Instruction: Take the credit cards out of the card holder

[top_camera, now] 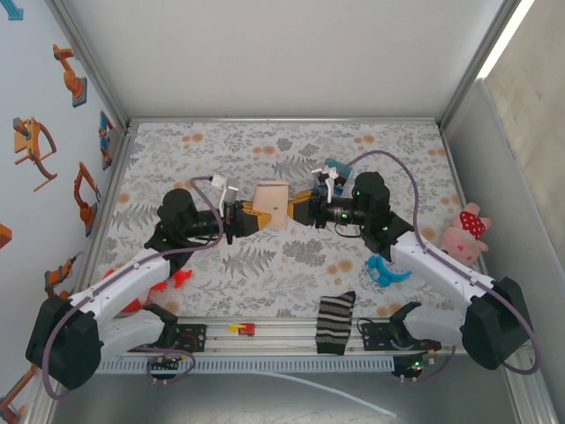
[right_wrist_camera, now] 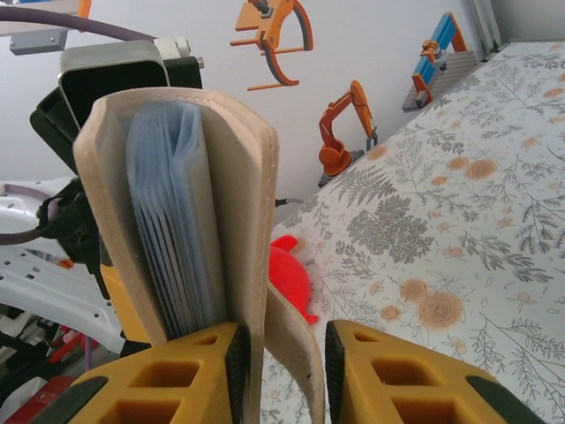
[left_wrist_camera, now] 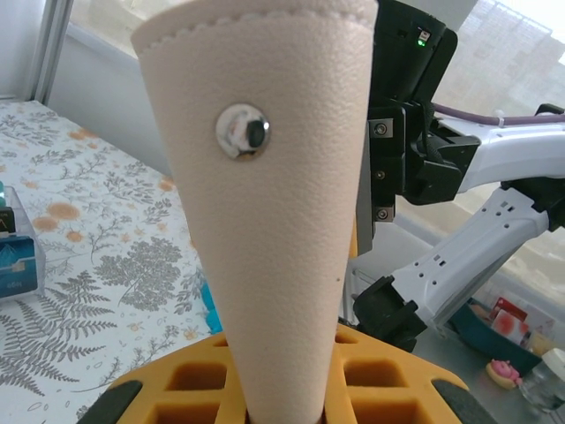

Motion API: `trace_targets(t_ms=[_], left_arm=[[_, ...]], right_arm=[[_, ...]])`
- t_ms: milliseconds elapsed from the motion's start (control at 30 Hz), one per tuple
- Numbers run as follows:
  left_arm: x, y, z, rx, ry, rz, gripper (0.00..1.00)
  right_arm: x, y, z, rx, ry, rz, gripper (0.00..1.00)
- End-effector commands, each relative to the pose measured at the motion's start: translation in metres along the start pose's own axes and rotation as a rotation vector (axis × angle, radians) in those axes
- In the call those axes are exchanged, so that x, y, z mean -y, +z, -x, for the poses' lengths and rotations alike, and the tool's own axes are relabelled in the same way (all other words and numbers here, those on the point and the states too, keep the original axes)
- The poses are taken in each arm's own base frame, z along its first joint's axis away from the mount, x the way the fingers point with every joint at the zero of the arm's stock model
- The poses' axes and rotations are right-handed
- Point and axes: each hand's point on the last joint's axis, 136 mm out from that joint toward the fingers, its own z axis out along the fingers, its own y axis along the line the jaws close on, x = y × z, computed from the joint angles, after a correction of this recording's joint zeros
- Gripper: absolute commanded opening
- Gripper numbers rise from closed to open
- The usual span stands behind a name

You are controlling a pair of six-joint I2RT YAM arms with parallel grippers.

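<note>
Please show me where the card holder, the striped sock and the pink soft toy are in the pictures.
card holder (top_camera: 274,205): top view, its tan outer face.
striped sock (top_camera: 335,322): top view, middle of its stripes.
pink soft toy (top_camera: 463,237): top view, its body.

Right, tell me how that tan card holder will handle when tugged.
The tan stitched leather-look card holder probably flexes: one flap bows outward. Likely light, since the left gripper holds it aloft by one edge. Its thin blue sleeves look floppy.

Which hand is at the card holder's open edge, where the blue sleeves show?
The right hand: the card holder's blue sleeves face its camera, a tan flap between its fingers. The left hand grips the closed face with the metal snap.
</note>
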Motion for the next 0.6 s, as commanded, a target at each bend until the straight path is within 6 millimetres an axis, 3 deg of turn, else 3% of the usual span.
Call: trace_targets(t_ms=[0, 200, 433, 500, 567], left_arm=[[0.019, 0.003, 0.023, 0.042, 0.064, -0.081, 0.00], [0.011, 0.008, 0.022, 0.027, 0.032, -0.074, 0.00], [0.002, 0.009, 0.021, 0.028, 0.000, -0.034, 0.05], [-0.006, 0.008, 0.020, 0.036, -0.012, 0.008, 0.06], [-0.018, 0.007, 0.019, 0.048, -0.034, 0.078, 0.14]], right_arm=[[-0.018, 0.003, 0.012, 0.011, -0.028, 0.080, 0.29], [-0.017, 0.006, 0.011, 0.008, -0.006, 0.098, 0.33], [-0.016, 0.007, 0.014, 0.016, -0.004, 0.090, 0.02], [-0.015, 0.005, 0.015, 0.024, -0.006, 0.074, 0.00], [-0.013, 0.003, 0.017, 0.037, -0.011, 0.051, 0.00]])
